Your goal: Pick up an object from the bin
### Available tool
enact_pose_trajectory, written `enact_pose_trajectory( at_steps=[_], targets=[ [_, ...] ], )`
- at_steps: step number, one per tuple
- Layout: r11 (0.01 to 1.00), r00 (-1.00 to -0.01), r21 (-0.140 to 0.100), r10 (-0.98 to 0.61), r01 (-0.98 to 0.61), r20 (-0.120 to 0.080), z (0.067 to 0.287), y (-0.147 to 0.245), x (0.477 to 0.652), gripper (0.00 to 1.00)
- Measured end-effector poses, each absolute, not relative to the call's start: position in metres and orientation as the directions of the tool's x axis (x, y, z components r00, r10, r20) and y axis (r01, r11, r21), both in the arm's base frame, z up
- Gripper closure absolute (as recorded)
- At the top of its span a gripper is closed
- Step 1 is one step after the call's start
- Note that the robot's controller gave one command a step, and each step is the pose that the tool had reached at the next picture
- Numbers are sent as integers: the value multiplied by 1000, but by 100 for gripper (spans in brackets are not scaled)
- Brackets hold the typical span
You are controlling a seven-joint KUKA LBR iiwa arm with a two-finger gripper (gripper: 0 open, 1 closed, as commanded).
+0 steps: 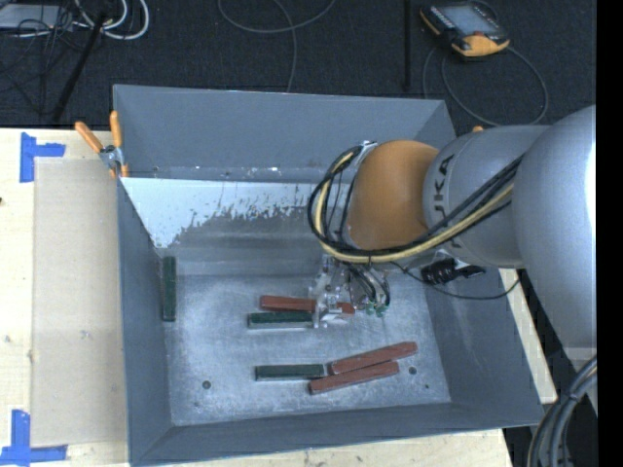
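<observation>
Red-brown bar [285, 304] mid-bin: gripper [331, 309] at its right end, can't tell claw state. Straddle it squarely, clear of green bar [275, 322] alongside.

The red-brown bar [285, 304] and the dark green bar [275, 321] left of the gripper [333, 311] have their right ends close to it; contact unclear.

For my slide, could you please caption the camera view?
Gripper low over red-brown flat stick and dark green flat stick in grey metal bin.
</observation>
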State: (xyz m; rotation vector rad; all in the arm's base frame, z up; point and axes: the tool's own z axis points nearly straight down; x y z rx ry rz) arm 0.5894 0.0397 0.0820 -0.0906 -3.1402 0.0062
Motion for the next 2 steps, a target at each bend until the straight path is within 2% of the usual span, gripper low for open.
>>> enact_pose_trajectory(
  at_steps=[1,2],
  targets=[
    [998,-998,-4,58,58,0,82,40,589,100],
    [989,-989,0,149,149,-3,225,41,597,100]
  ],
)
